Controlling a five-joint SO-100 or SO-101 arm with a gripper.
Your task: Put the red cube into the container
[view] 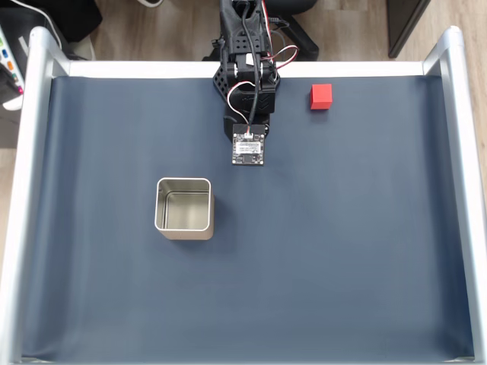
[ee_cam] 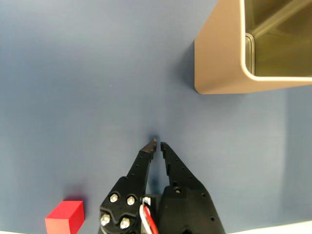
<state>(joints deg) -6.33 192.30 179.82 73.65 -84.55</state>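
My gripper [ee_cam: 157, 143] is clenched on nothing, tips nearly touching, over bare bench [view: 342, 266]. Red cube [view: 321, 96] sits near the back edge, w/ the arm between it & the container [view: 183, 207] in fixed view. Wrist view: cube [ee_cam: 65, 216] lies behind-left of my tips, container [ee_cam: 253, 46] ahead-right. Next, I reckon: swing back toward cube, open up.

A dark blue mat [view: 342, 251] covers a table framed by silver metal rails [view: 30, 152] on both sides in the fixed view. Beyond the table's white far edge [view: 137, 69] lies wood-look flooring [view: 350, 30], with dark furniture [view: 407, 23] standing on it. Lighting is even.
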